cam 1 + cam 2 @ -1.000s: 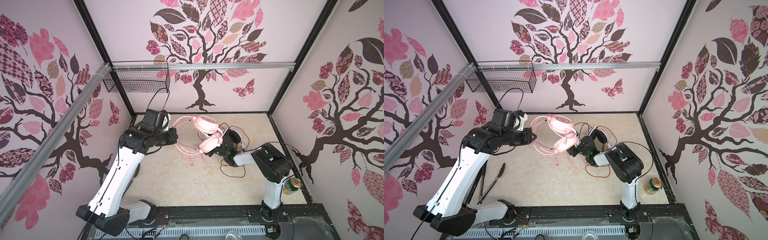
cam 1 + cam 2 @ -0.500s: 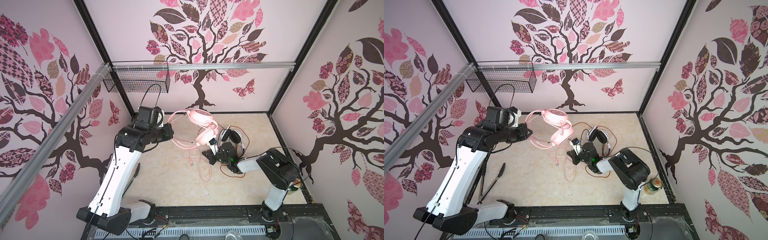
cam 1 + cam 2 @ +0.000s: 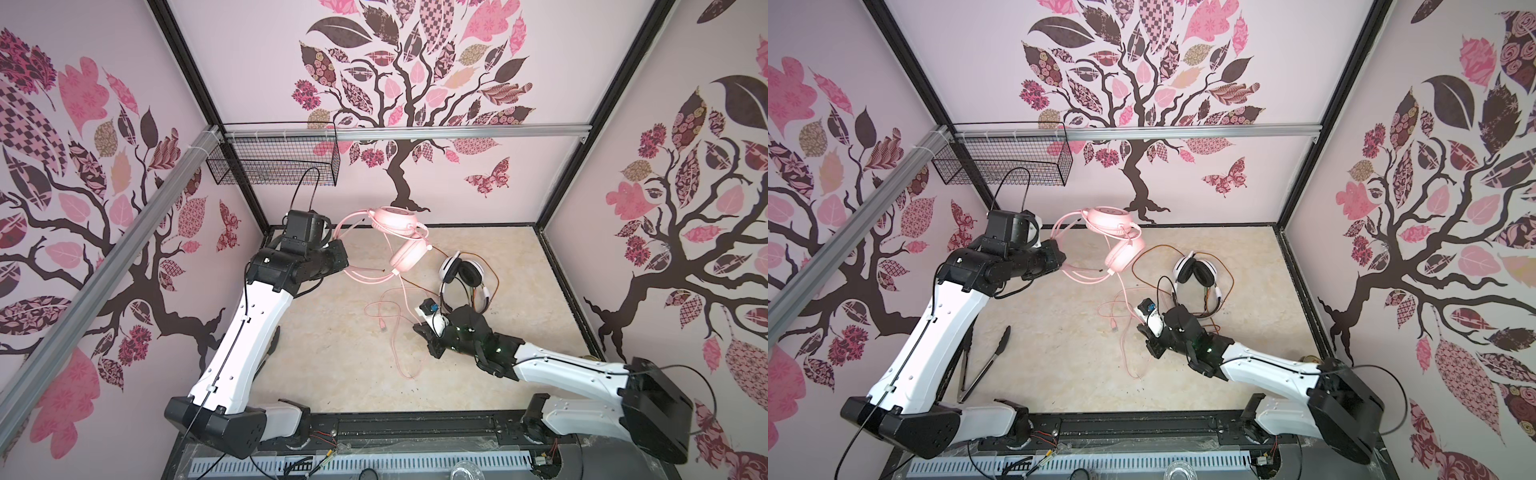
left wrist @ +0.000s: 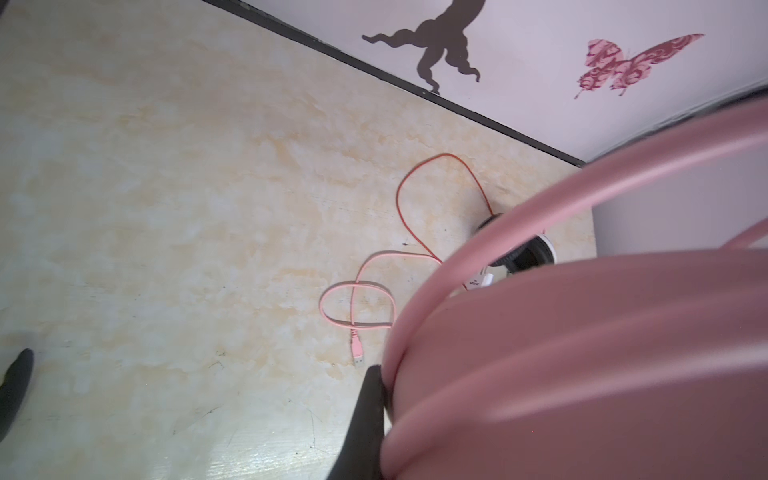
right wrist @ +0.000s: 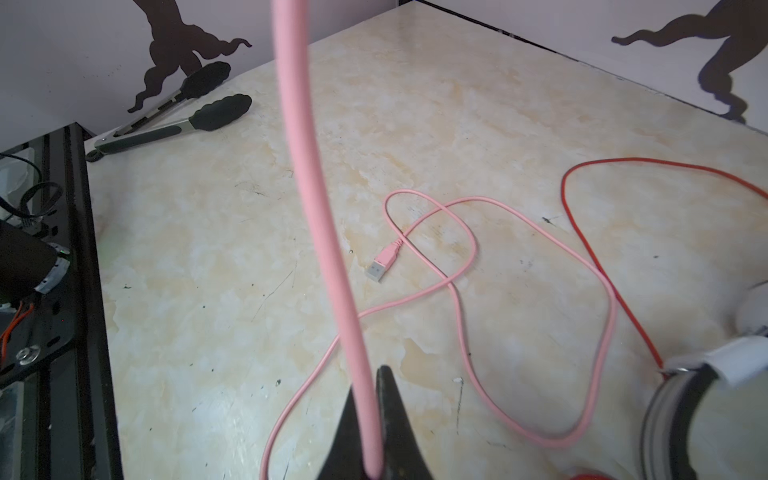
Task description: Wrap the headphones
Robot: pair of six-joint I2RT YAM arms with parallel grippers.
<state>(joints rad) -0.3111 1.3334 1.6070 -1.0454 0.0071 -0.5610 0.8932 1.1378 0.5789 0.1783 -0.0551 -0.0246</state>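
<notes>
The pink headphones point(image 3: 409, 258) point(image 3: 1121, 258) hang above the table at the back, and my left gripper point(image 3: 343, 254) point(image 3: 1061, 261) is shut on their headband point(image 4: 540, 353). The pink cable point(image 3: 402, 291) point(image 5: 307, 166) drops from the lower ear cup to my right gripper point(image 3: 419, 329) point(image 3: 1142, 331) point(image 5: 368, 384), which is shut on it. The rest of the cable lies in loops on the table, ending in a USB plug point(image 5: 380, 266). The white headphones point(image 3: 461, 272) point(image 3: 1196, 272) with black pads lie just behind the right gripper, ringed by their orange-red cable point(image 3: 1229, 282) point(image 5: 582, 232).
Black-tipped metal tongs point(image 3: 984, 365) point(image 5: 174, 120) lie on the table under my left arm. A black wire basket point(image 3: 274, 166) hangs on the back-left wall. Walls close the table on three sides, with a black rail point(image 3: 415, 428) along the front.
My left arm moved the pink headphones toward the back left. My right gripper closed on the pink cable and drew back toward the front, leaving the white headphones uncovered.
</notes>
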